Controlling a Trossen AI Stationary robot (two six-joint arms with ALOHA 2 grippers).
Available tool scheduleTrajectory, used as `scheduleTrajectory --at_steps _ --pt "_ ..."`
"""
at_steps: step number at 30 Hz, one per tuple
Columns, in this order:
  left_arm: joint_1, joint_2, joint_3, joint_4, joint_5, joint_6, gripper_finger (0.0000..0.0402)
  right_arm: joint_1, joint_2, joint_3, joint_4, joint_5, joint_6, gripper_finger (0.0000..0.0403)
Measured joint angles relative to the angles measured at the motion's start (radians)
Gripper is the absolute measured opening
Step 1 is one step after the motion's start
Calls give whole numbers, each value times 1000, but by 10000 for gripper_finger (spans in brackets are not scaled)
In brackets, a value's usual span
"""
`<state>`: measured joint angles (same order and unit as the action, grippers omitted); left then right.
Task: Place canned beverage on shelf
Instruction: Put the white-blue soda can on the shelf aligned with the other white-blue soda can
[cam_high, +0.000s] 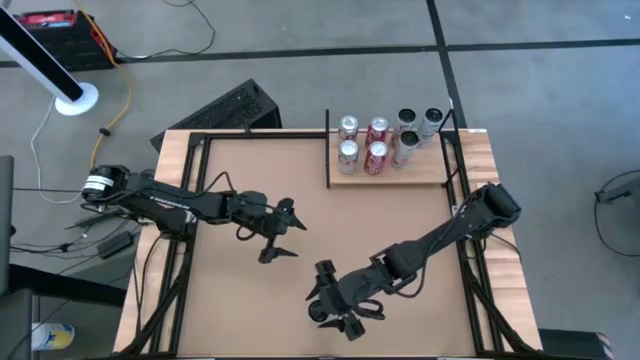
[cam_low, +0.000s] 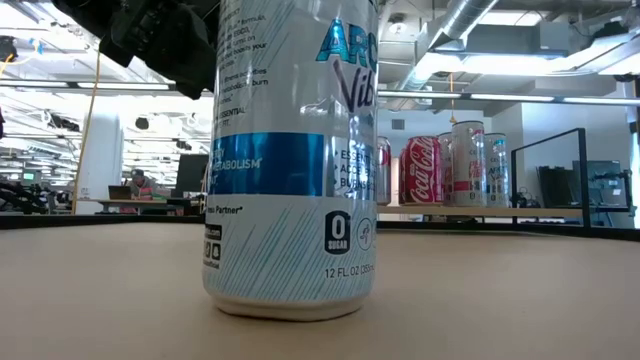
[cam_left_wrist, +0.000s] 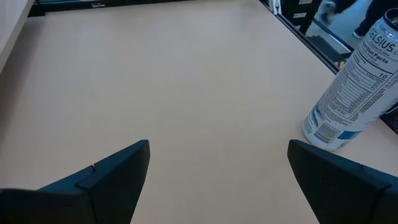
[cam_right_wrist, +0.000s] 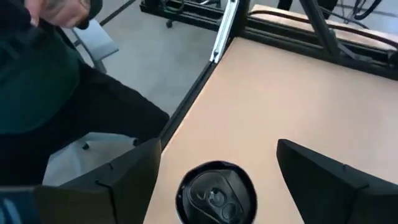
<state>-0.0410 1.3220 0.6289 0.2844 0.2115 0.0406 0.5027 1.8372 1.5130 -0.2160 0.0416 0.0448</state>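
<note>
Grey floor (cam_high: 300, 40) is seen around the table (cam_high: 300, 200), crossed by dark seams and a yellow cable (cam_high: 125, 95). An open ceiling with ducts (cam_low: 450, 30) and strip lights (cam_low: 520, 97) is visible beyond. Desks (cam_low: 130, 203) are set far back.

The smooth tan tabletop (cam_high: 270, 190) is carrying a small light-wood shelf (cam_high: 425, 176) and one upright white-and-blue can (cam_low: 290, 160).

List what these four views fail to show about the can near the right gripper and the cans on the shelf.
- Tall can: top cut off by the low view's upper edge; the right arm hides its body from above.
- Same can: right wrist view shows only the lid.
- Cans on the shelf: labels too small from above; low view's tall can covers some.
</note>
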Motion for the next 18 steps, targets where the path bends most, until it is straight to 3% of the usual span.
scheduleTrajectory --at_steps 18 --pt "0 0 0 0 -1 0 366 9 70 -7 -51 52 -16 355"
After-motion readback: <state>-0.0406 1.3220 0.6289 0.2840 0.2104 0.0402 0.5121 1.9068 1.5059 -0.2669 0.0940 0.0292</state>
